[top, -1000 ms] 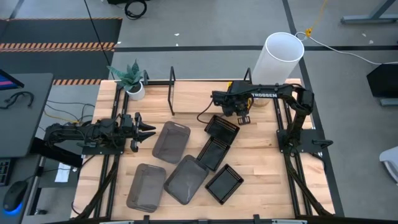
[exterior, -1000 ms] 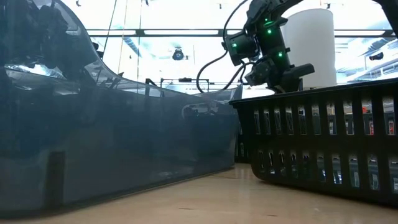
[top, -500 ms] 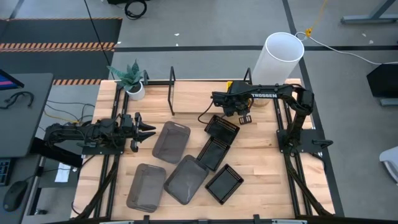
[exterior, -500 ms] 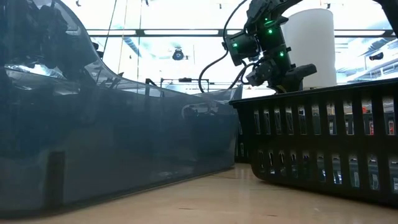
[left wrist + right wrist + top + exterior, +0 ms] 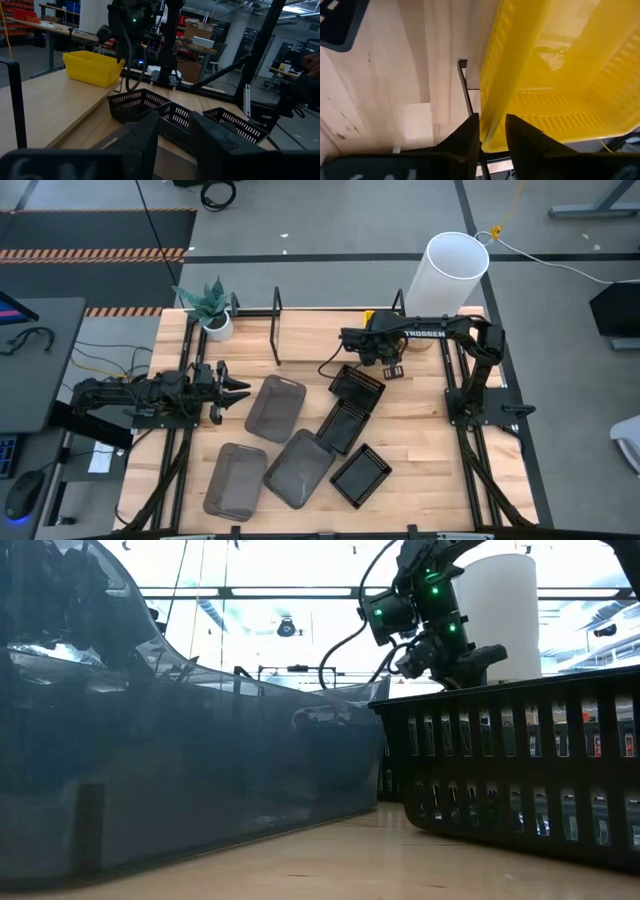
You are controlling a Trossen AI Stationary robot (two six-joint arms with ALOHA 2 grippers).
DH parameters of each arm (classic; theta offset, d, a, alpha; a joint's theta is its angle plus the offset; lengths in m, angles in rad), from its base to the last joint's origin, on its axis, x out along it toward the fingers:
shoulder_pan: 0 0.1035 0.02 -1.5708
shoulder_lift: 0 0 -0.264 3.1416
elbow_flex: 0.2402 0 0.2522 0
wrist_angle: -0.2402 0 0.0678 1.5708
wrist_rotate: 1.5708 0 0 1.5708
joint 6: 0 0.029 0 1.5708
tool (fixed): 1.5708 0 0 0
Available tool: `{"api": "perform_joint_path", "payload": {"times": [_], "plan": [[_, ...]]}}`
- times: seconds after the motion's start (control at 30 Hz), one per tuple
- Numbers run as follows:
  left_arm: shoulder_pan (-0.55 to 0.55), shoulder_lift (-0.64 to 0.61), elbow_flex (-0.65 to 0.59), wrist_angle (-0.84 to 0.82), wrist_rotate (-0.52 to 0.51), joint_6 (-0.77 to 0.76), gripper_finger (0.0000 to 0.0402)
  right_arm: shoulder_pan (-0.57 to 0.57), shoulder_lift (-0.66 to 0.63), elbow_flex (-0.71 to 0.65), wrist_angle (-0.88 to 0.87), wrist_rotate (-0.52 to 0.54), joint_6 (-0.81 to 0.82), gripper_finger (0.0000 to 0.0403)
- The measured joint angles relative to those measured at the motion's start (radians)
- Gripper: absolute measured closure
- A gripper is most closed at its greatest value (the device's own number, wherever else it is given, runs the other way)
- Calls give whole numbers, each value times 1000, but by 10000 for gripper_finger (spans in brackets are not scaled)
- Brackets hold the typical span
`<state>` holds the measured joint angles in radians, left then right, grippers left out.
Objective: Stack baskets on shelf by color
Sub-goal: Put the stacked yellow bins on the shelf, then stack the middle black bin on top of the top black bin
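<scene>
A yellow basket stands on the light-wood shelf at the table's far edge, near the shelf's right end. My right gripper hangs over it, pointing down, part open around its wall; in the high view the arm hides most of the basket. Three smoky-grey baskets and three black perforated baskets lie flat on the tabletop. My left gripper waits open at the left, just beside the nearest grey basket. My right gripper is part open astride the rim of one wall of the yellow basket, the wall loose between the two fingers, one finger on the inner side and one on the outer side. The fingers come from above, pointing down. In the left wrist view the basket's bottom sits on the shelf.
A tall white cylinder stands behind the table's far right corner, and a potted plant at the far left. Black uprights frame the shelf. In the low view a grey basket and a black one fill the foreground.
</scene>
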<state>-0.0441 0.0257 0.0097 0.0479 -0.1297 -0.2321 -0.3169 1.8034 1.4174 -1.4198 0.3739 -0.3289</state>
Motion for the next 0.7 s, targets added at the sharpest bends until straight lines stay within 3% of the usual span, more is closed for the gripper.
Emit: {"api": "perform_joint_path", "payload": {"times": [0.47,0.7], "plan": [[0,0,0,0,0,0,285,4,0,24,4,0,75,216],[0,0,0,0,0,0,285,25,0,120,4,-1,74,201]]}}
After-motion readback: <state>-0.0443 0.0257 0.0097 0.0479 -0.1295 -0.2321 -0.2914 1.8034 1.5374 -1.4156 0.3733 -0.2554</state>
